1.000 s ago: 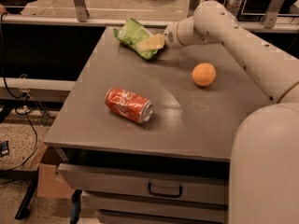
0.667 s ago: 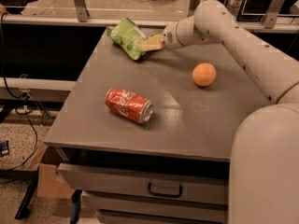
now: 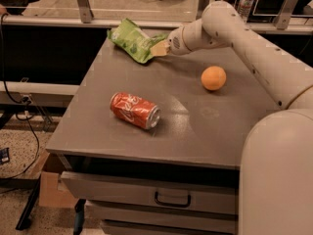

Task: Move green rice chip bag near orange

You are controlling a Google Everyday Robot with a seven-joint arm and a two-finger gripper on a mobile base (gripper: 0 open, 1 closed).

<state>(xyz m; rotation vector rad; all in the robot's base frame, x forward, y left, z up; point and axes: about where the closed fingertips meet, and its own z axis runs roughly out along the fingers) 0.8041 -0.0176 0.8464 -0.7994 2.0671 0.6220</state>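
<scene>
The green rice chip bag (image 3: 129, 39) is at the far left of the grey table (image 3: 205, 131), its left end tilted up. My gripper (image 3: 159, 48) reaches in from the right and is shut on the bag's right end. The orange (image 3: 213, 78) sits on the table to the right of the bag and nearer to me, below my forearm, apart from the bag.
A red soda can (image 3: 135, 110) lies on its side in the table's middle left. My white arm (image 3: 254, 48) spans the right side. Drawers (image 3: 171, 199) sit under the front edge. A railing and a water bottle (image 3: 246, 1) stand behind the table.
The bag has shifted left and tipped up at its far end, with my gripper on it. The orange and the can have not moved.
</scene>
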